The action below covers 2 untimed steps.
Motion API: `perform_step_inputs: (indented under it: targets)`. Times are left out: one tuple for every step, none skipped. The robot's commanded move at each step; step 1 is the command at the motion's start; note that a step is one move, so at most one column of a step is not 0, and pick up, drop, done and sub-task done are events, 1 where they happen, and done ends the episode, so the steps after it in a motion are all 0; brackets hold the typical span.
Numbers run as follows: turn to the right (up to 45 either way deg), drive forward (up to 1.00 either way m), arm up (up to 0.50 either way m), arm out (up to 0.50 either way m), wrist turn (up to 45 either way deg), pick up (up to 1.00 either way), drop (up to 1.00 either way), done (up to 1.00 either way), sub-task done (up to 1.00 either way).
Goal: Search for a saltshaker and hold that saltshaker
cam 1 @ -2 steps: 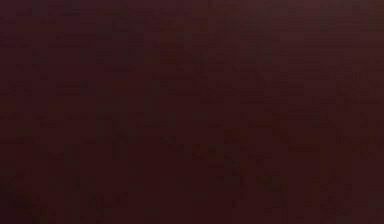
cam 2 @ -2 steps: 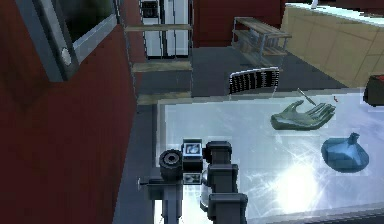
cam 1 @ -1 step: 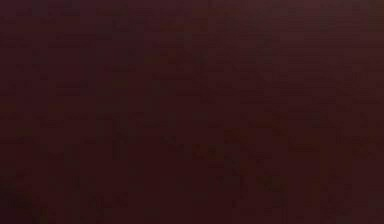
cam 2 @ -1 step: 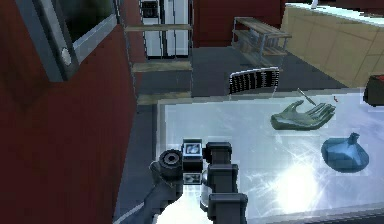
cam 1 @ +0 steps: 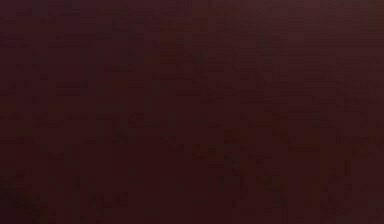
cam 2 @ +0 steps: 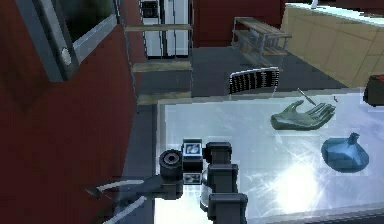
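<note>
In the arm side view my arm rises from the bottom edge over the near left corner of a glossy pale table (cam 2: 230,125). The gripper (cam 2: 108,203) points left past the table's edge, with two thin fingers (cam 2: 120,187) over dark floor beside a red wall. It holds nothing. On the table lie a teal hand-shaped sculpture (cam 2: 303,116) and a blue rounded vase-like thing (cam 2: 350,153). A small dark rounded thing (cam 2: 375,92) sits at the table's right edge; I cannot tell what it is.
A dark red-brown surface (cam 1: 190,110) stands close ahead in the forward view. In the arm side view: a red wall (cam 2: 40,130) with a framed panel (cam 2: 78,28) on the left, a chair (cam 2: 253,80) behind the table, a refrigerator (cam 2: 165,30), and a tan counter (cam 2: 335,40).
</note>
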Motion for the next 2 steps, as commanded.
perform_step_inputs:
  targets:
    - [0.0, 0.00, 0.00, 0.00, 45.0, 0.00, 0.00, 0.00, 0.00]
    - [0.0, 0.00, 0.00, 0.00, 45.0, 0.00, 0.00, 0.00, 0.00]
